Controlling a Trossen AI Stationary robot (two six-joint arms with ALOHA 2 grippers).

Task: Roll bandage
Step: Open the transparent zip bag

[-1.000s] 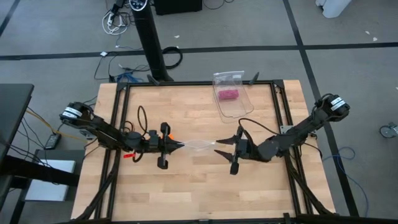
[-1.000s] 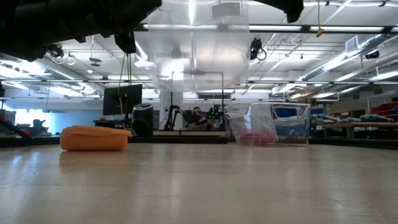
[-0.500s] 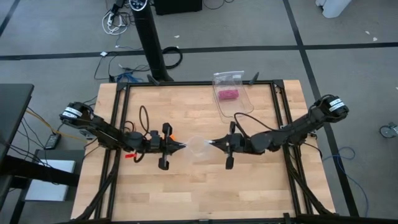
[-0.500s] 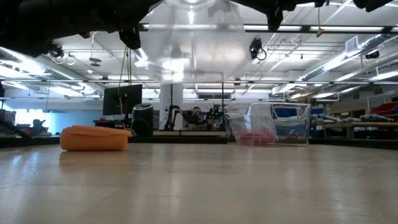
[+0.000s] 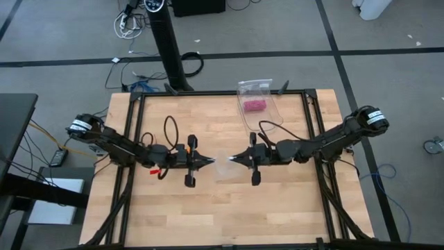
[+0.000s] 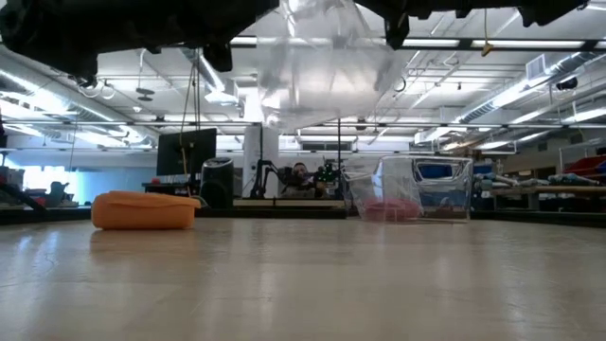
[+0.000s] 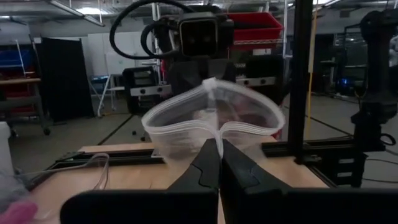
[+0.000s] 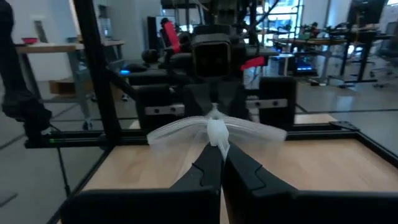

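Both jaws pinch the clear bag (image 5: 220,165) aloft; bandage (image 6: 144,210) off to one side.

light: bright, even, ceiling strips | shadows: soft | low view: arms dark against lights | wrist backgrounds: soft

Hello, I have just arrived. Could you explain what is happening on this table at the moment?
Both arms hold one clear plastic zip bag in the air above the middle of the table. The left gripper and the right gripper each pinch one side of its mouth, which bulges open between them. The orange bandage lies rolled on the table, untouched. A second clear bag with a small pink bundle rests near the far edge.
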